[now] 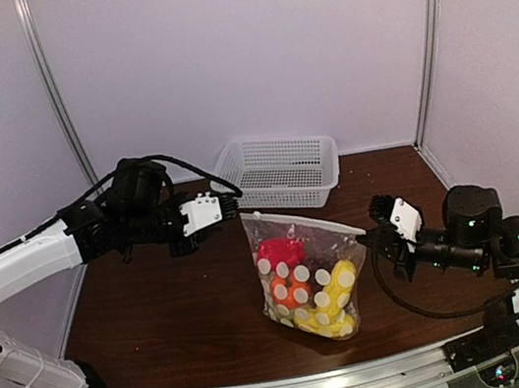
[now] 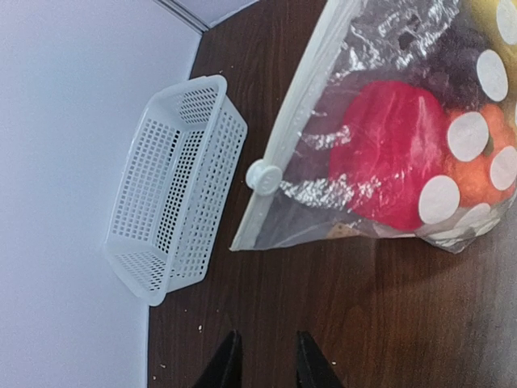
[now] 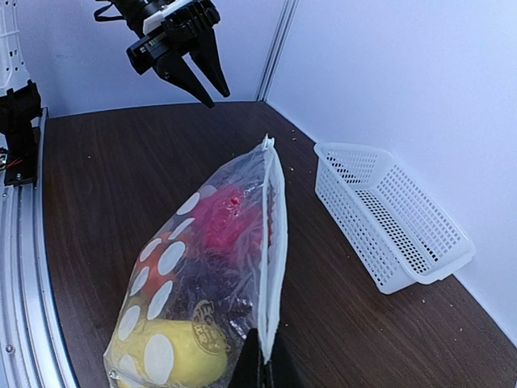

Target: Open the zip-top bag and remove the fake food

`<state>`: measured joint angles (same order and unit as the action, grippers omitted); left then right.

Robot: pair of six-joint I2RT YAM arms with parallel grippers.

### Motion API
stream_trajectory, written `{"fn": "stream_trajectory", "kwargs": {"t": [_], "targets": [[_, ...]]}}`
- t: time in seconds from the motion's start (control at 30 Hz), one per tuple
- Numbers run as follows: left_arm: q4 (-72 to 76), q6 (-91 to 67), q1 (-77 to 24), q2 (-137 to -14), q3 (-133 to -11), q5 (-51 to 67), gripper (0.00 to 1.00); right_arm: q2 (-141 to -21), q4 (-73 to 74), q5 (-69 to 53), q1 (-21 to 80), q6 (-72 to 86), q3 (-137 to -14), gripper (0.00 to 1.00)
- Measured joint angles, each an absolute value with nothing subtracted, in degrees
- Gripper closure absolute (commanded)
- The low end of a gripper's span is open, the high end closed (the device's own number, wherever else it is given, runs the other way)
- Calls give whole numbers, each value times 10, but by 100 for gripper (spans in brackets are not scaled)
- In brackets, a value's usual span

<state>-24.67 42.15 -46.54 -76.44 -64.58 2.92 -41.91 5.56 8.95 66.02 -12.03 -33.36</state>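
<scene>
The zip-top bag (image 1: 305, 276) stands on the dark table, clear with white dots. Its zip strip (image 3: 273, 234) runs along the top, with a white slider (image 2: 263, 176) near the left end. Inside show the fake food: a red piece (image 2: 388, 153), an orange one (image 2: 485, 170), a dark purple one (image 2: 452, 65) and a yellow one (image 3: 174, 364). My right gripper (image 3: 265, 368) is shut on the right end of the zip strip. My left gripper (image 2: 266, 356) hovers just left of the bag's top corner, jaws a little apart with nothing between them.
A white lattice basket (image 1: 281, 170) sits at the back of the table against the wall, just behind the bag. Pale walls close in the back and both sides. Bare dark tabletop (image 1: 158, 301) lies left of the bag.
</scene>
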Motion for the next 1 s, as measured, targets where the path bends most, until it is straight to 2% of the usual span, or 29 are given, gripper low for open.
{"fn": "stream_trajectory", "kwargs": {"t": [0.1,0.3,0.5,0.7,1.0], "targets": [[-247,419,-465,-767,-649,44,63,-425,52,77,660,-124,-334,100],[-240,416,-466,-776,-669,93,51,-439,50,56,664,-136,-334,100],[-227,432,-486,-819,-725,126,53,-452,59,50,676,-150,-349,100],[-229,458,-492,-876,-761,154,65,-454,71,50,689,-154,-356,100],[-248,489,-492,-935,-806,168,70,-453,87,52,700,-166,-366,100]]}}
